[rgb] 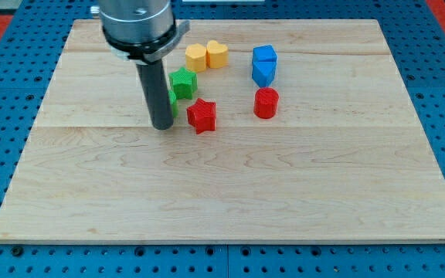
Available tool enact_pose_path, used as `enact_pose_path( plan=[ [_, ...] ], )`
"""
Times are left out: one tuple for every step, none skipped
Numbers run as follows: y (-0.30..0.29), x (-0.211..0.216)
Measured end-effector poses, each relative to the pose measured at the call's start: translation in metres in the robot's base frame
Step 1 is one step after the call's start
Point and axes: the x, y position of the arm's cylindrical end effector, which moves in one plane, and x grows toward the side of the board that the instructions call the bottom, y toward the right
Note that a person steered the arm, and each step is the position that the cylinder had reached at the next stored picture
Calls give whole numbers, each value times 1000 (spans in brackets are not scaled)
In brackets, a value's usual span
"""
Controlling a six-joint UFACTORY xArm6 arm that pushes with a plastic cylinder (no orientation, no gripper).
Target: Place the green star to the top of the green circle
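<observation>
My tip (162, 126), a bare rod without jaws, is below and left of the green plastic star (182, 83); the wooden board (230, 201) lies open below. Two yellow, two blue, two red blocks.

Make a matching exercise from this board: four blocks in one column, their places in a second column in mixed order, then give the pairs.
Blocks:
1. green star
2. red star
3. yellow heart
4. red cylinder

Places:
A. below the blue blocks, towards the view's right
B. just right of my tip
C. beside the rod, above the red star
D. right of the yellow hexagon, near the view's top

Pairs: 1-C, 2-B, 3-D, 4-A
</observation>
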Motion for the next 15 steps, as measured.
enact_pose_path(
  plan=[
    [4,-2],
    [4,21],
    [53,37],
    [97,17],
    [95,-17],
    [87,-30],
    [75,-57],
    [43,-73],
    [24,-78],
    [20,-78],
    [61,-78],
    [90,-61],
    [96,-23],
    [94,-7],
    [117,10]
  ],
)
